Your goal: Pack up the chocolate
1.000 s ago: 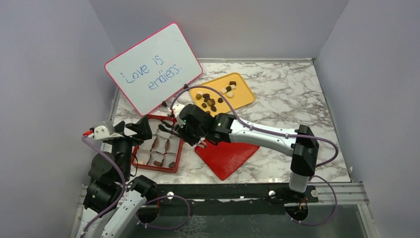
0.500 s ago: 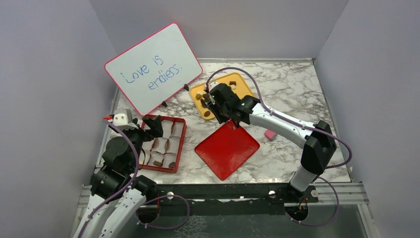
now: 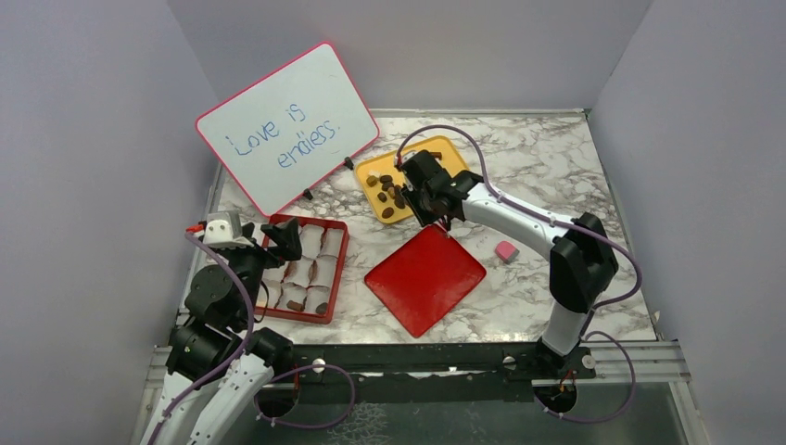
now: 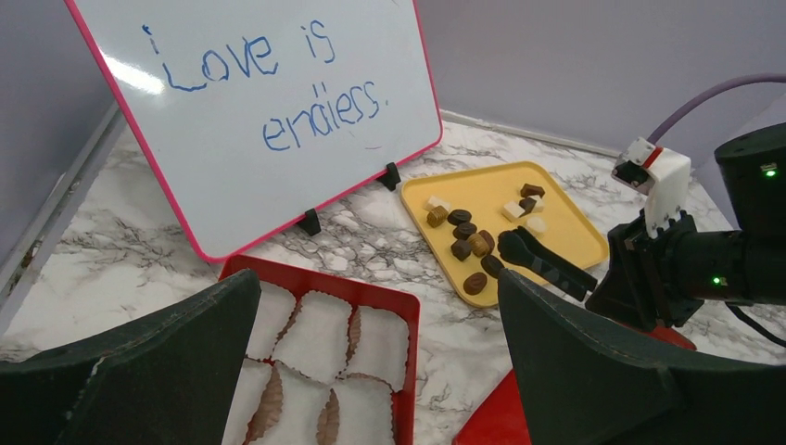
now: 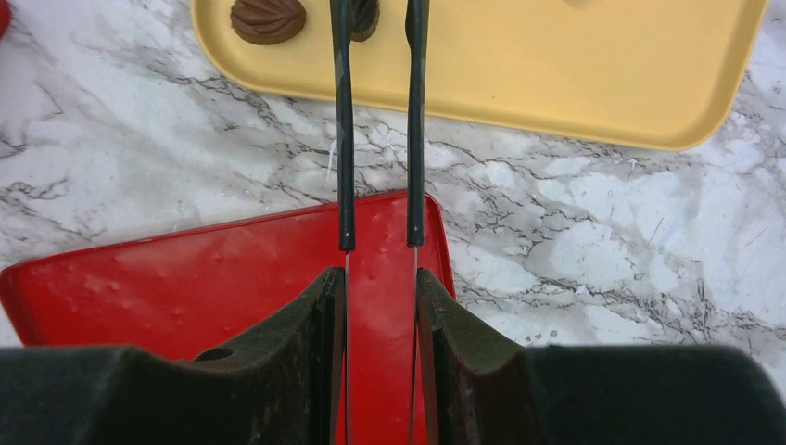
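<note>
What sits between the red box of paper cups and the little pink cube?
A flat red square lies between the red box and the pink cube; the top view shows it best.

Open table point(image 3: 575, 167) on the right; the left side is crowded.

The whiteboard point(image 3: 287, 125) leans over the far left corner, just behind the red box point(image 3: 338, 269) of paper cups at the left edge, where the left gripper point(image 3: 285, 243) hangs with its fingers spread wide. The right arm point(image 3: 514, 221) reaches from the near right corner to the yellow tray point(image 4: 570, 232), barring the middle. The red lid point(image 3: 424, 278) lies flat by the near edge, a pink cube point(image 3: 505, 250) just right of it. Bare marble runs along the right edge.
</note>
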Motion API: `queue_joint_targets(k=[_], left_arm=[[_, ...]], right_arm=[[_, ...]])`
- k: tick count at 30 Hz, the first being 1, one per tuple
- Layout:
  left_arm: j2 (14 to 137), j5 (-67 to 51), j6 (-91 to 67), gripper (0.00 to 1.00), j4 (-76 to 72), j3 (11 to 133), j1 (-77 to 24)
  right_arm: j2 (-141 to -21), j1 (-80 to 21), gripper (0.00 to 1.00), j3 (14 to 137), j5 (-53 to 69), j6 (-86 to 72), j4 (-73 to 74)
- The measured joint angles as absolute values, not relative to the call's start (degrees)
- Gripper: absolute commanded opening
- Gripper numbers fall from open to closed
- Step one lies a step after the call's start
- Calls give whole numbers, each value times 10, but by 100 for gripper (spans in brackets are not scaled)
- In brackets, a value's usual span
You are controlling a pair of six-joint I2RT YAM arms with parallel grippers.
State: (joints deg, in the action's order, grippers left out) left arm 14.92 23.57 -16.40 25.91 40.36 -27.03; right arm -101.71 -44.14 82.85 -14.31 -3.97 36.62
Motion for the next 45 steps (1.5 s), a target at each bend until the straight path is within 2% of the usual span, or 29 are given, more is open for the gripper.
queue_joint_targets(k=[45], left_arm=[[136, 236, -164, 99, 259, 403, -270]], right_arm=[[-1062, -422, 36, 854, -84, -32, 366]])
